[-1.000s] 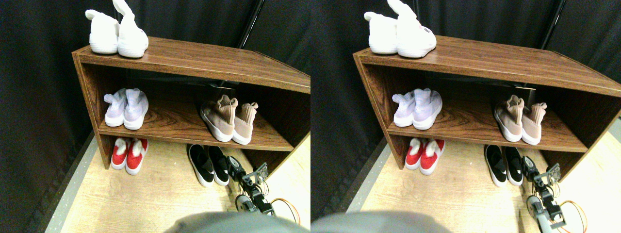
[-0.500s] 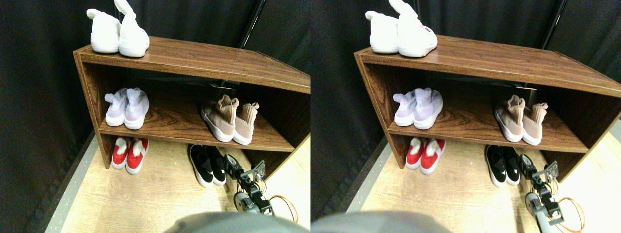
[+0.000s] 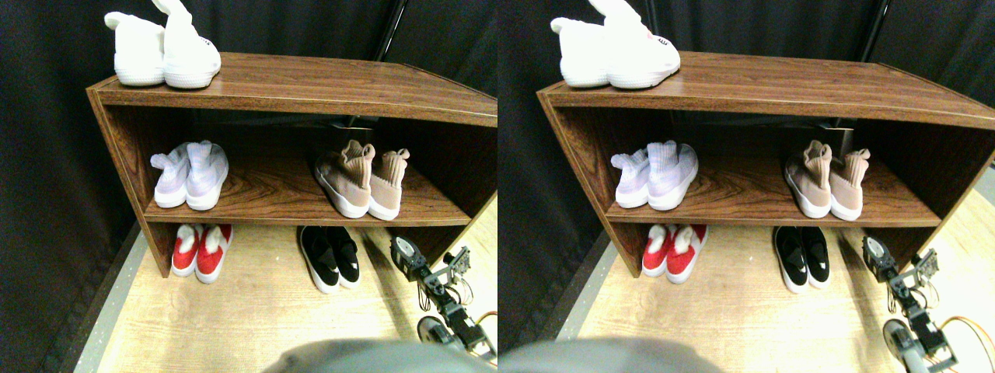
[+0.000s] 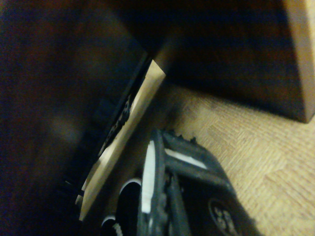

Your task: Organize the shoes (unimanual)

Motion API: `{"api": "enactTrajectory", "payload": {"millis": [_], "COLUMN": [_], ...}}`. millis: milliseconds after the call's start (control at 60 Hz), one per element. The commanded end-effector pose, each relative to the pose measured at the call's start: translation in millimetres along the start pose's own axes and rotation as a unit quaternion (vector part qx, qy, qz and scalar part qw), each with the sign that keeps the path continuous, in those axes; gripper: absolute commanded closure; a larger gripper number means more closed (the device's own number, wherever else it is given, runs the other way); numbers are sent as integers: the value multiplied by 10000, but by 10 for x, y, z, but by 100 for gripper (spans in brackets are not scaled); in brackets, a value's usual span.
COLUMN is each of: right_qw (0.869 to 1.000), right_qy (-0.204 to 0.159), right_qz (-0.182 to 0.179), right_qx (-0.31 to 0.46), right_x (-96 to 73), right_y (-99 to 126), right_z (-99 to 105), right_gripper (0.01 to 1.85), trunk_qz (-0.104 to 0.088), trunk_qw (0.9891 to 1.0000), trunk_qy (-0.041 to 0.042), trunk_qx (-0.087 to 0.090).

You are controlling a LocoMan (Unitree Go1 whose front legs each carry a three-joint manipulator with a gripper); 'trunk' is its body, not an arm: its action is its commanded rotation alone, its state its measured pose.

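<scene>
Two black slip-ons with white soles stand side by side on the floor under the shelf's right half, toes toward the front. Above them, on the middle board, a tan sock-collar pair sits close together. My right gripper hovers low over the floor to the right of the black pair, apart from it, with nothing in it. In the wrist view the dark jaw frame sits over the wood floor, with a black shoe's white sole edge beside it.
The brown wooden shoe rack has white bunny-ear slippers on top at the left and lavender sneakers on the middle board. Red slippers stand on the floor at the left. A black curtain hangs behind. Orange cable trails by my arm.
The camera has shifted. My gripper, which was right against the right black slip-on, has drawn back to the right, leaving a gap. The black pair now stands closer together.
</scene>
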Motion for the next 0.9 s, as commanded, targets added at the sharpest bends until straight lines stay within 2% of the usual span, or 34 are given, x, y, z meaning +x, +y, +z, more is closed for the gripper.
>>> {"api": "enactTrajectory", "payload": {"millis": [17, 233, 367, 533, 567, 633, 833, 900], "right_qw": [9986, 9964, 9945, 9900, 9894, 9836, 9730, 9697], "right_qy": [239, 439, 580, 823, 844, 1039, 1160, 1176], "right_qz": [426, 641, 747, 1139, 1175, 1474, 1996, 2140], "right_qx": [177, 337, 444, 135, 109, -14, 20, 76], "right_x": [-152, -470, -672, -1004, -1022, -1125, -1287, -1315], "right_y": [259, 375, 461, 723, 740, 868, 1061, 1105], "right_z": [-11, -63, -73, -72, -72, -70, -72, -87], "right_gripper": [180, 180, 180, 180, 180, 180, 180, 180], "trunk_qz": [-23, -63, -99, -133, -133, -142, -179, -178], "trunk_qw": [9999, 9996, 9995, 9993, 9993, 9993, 9992, 9991], "trunk_qy": [-109, -217, -246, -304, -304, -310, -332, -363], "trunk_qx": [-120, -140, -146, -142, -142, -135, -120, -117]}}
